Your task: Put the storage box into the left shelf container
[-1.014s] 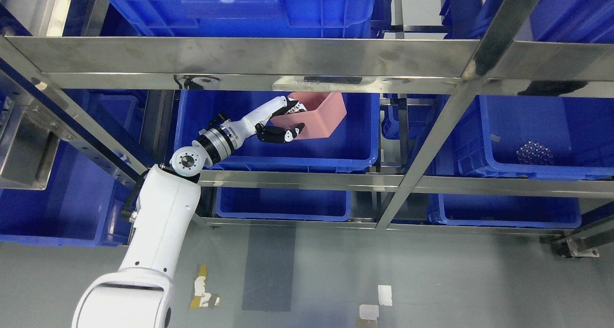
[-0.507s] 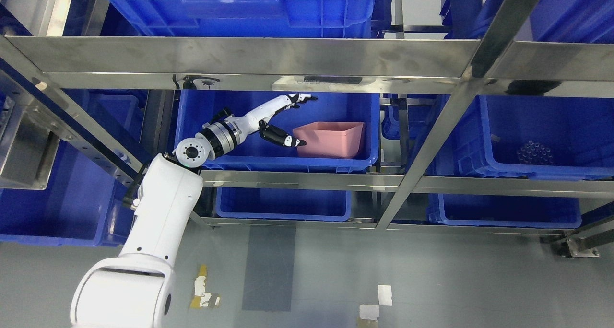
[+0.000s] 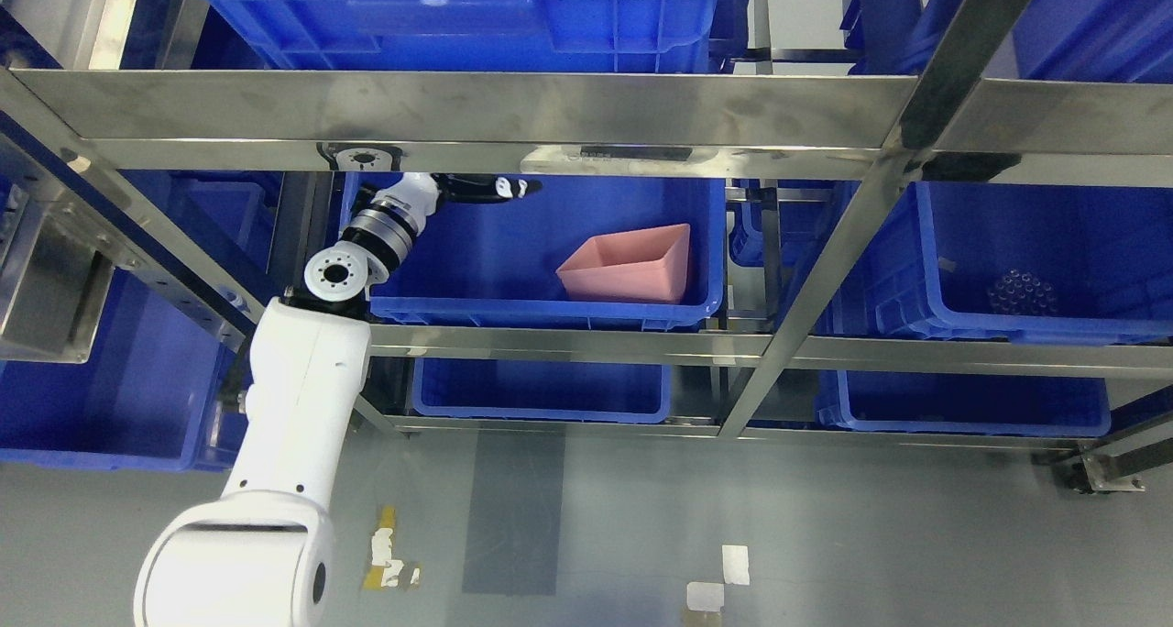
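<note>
The pink storage box [image 3: 632, 265] lies tilted in the right part of the blue shelf container [image 3: 458, 311] on the middle shelf. My left hand [image 3: 490, 188] is up at the container's back left, just under the steel rail, well clear of the box and holding nothing. Its fingers are stretched out to the right, partly hidden by the rail. The right arm does not show.
A steel shelf frame [image 3: 513, 114] runs across the view, with a slanted post [image 3: 825, 269] right of the container. More blue bins sit above [image 3: 449, 13], below [image 3: 541, 389], left [image 3: 119, 398] and right [image 3: 1035, 260]. Grey floor lies at the bottom.
My left hand let go of the pink box, which dropped into the container and came to rest tilted. The hand then pulled back up and to the left, under the rail.
</note>
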